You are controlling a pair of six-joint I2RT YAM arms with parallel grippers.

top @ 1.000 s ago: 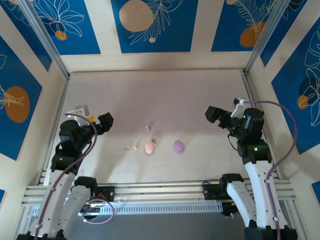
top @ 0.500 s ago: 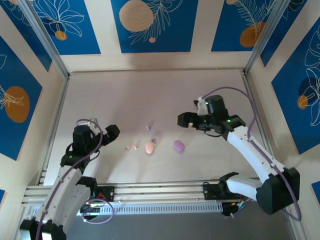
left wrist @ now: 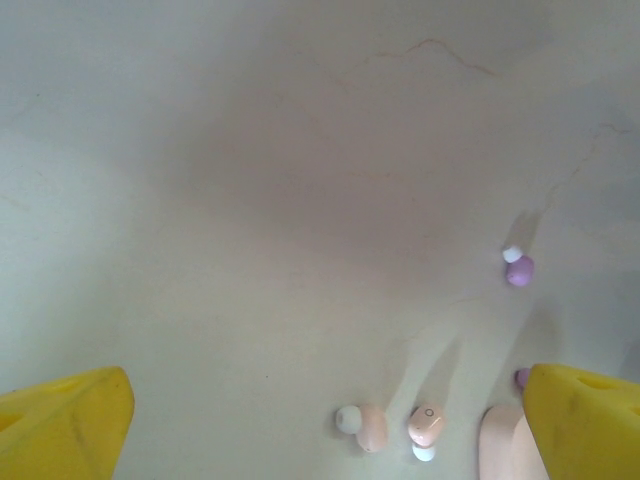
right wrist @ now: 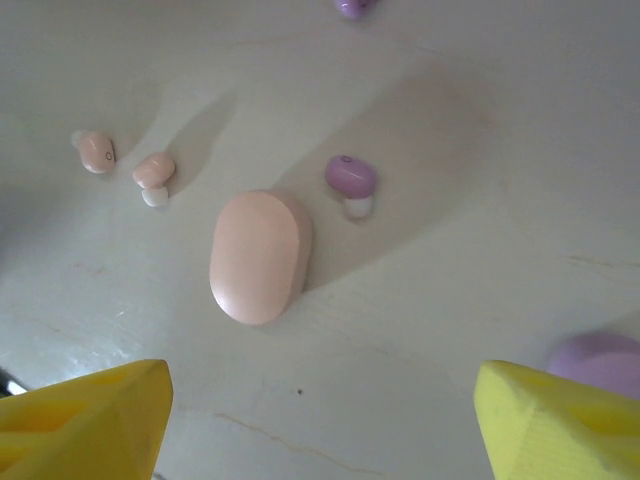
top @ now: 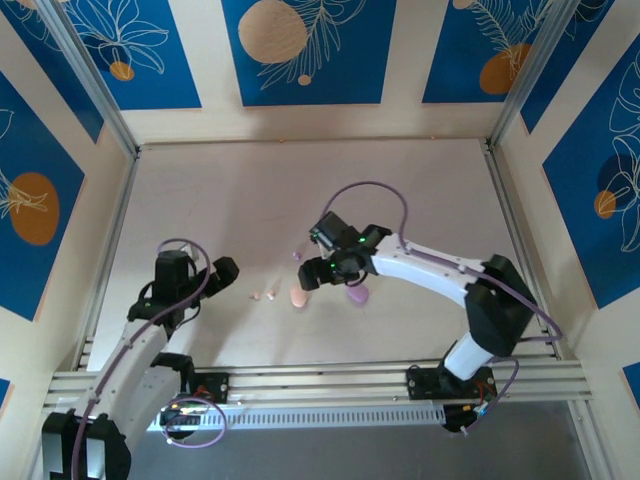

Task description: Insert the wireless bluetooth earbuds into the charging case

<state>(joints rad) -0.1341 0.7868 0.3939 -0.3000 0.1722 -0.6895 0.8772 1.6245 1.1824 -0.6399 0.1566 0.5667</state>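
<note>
Your right fingers (top: 312, 272) are spread wide and hang low over the middle of the tabletop (top: 400, 190). In the right wrist view the pink case (right wrist: 260, 256) lies on the tabletop just beyond the gap between the two yellow tips, closer to the one on the left of that view, and neither tip touches it. A purple bud (right wrist: 352, 178) sits near the case's far right end, apart from it. The pink buds (right wrist: 153, 172) lie as a pair off to the case's far left.

Your left fingers (top: 222, 267) are also spread, holding nothing. In the left wrist view the pink buds rest side by side between the yellow tips, closer to the tip on the right of that view.

The pink case is a smooth, pale peach oval lying flat, with its top closed. Each bud is a small rounded body with a white tip, far smaller than either case.

The purple case (right wrist: 600, 360) shows as a lilac curve in the lower right corner of the right wrist view, cut by the frame edge and partly behind the yellow tip. From overhead it is only slightly covered by the right arm (top: 430, 268). A second purple bud (right wrist: 352, 6) is clipped by the top edge of the right wrist view. In the left wrist view the pink case is cut off at the bottom edge, and one purple bud peeks out from behind the yellow tip. From overhead the buds are mere specks.
</note>
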